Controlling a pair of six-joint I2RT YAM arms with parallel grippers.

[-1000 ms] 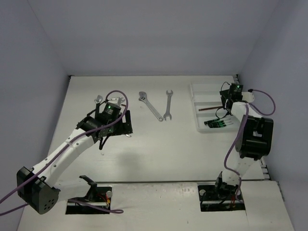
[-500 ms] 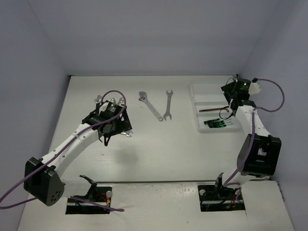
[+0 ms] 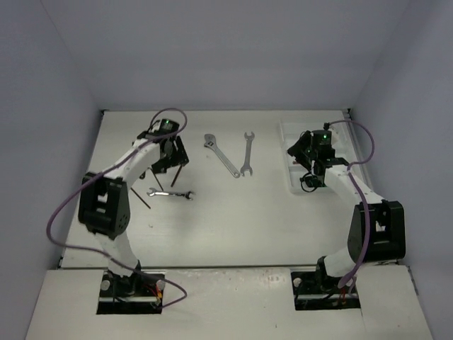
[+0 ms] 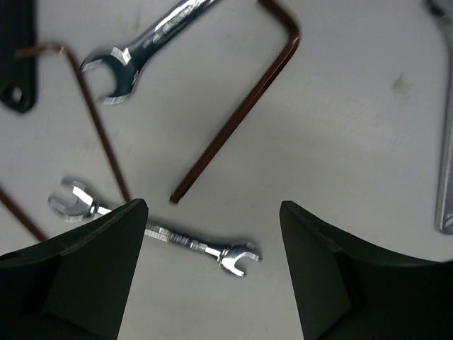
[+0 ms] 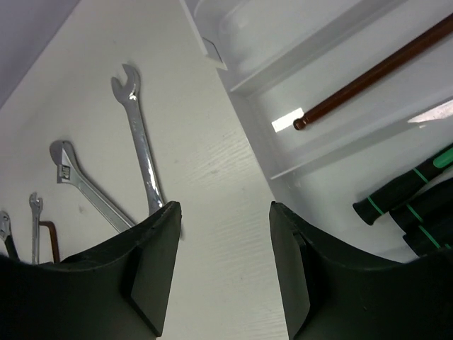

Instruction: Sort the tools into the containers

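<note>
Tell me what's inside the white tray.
A brown hex key lies in the middle compartment and black-and-green screwdrivers in the near one. The right gripper and the frame edge hide the rest of the tray.

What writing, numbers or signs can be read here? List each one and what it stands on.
No text can be read anywhere in these views.
small double-ended wrench: faint marks on its shank, too blurred to read.
white tray, screwdrivers, hex key: no writing shows.
</note>
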